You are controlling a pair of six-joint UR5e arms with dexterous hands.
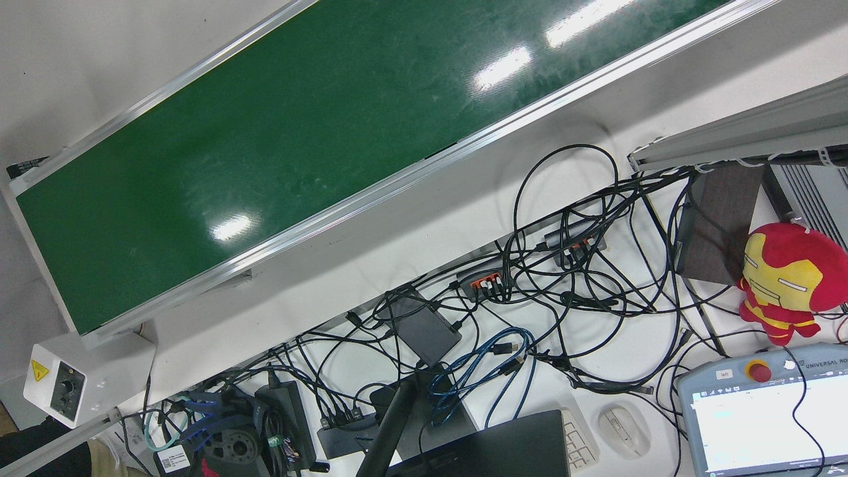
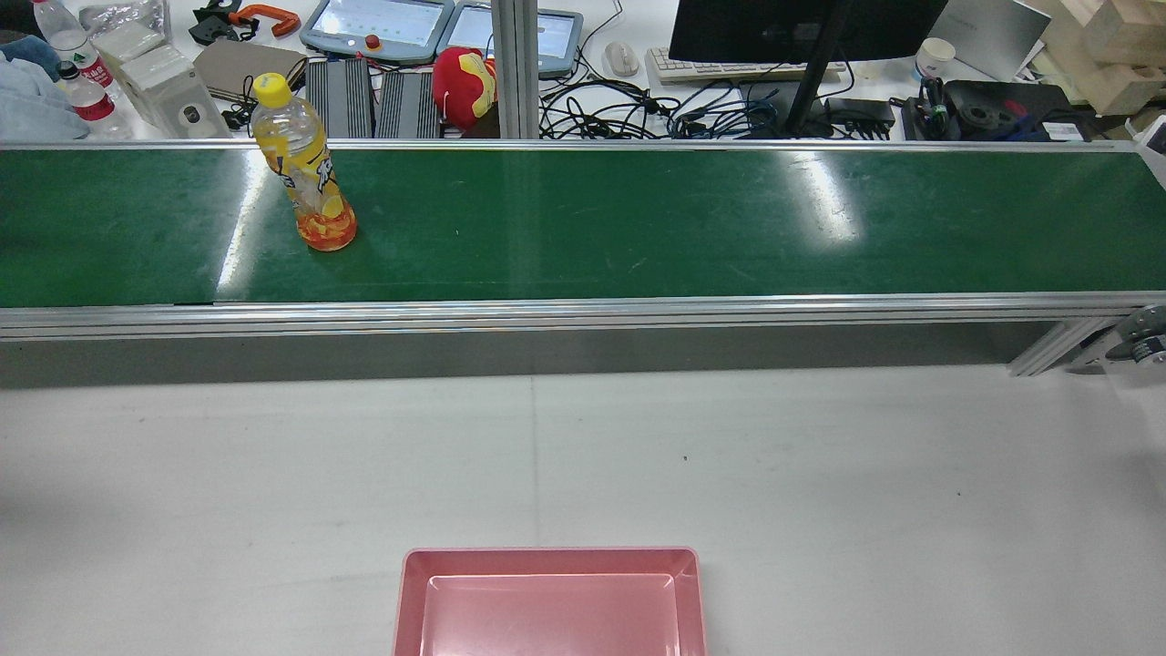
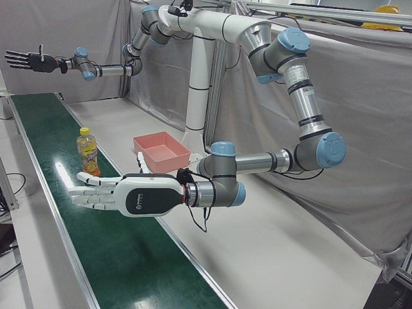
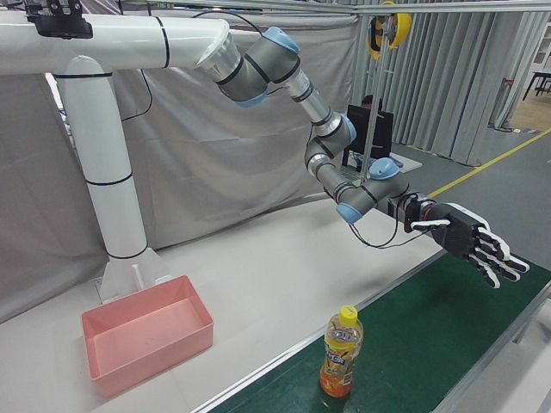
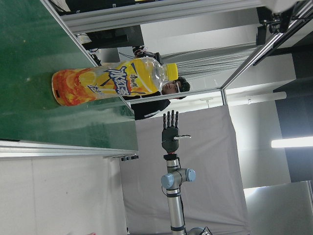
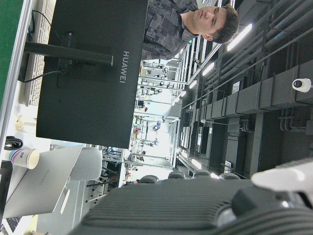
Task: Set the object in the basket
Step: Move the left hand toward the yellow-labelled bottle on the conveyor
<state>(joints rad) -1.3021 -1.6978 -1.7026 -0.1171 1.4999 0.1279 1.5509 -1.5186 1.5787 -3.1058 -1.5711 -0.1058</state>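
The orange juice bottle (image 2: 303, 175) stands upright on the green conveyor belt (image 2: 638, 219), near its left end. The pink basket (image 2: 550, 601) sits at the table's near edge. Left hand (image 4: 469, 241) and right hand (image 3: 122, 193) hover flat, fingers spread, holding nothing.

One juice bottle (image 2: 305, 178), one pink basket (image 2: 550, 601), two water bottles (image 2: 71, 71) perhaps, two teach pendants (image 2: 378, 27)

Yellow-capped orange bottle (image 2: 305, 178) on a green belt (image 2: 638, 219); pink basket (image 2: 550, 601); white-and-black hands.

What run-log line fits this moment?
left hand open | right hand open | bottle upright on belt | basket empty
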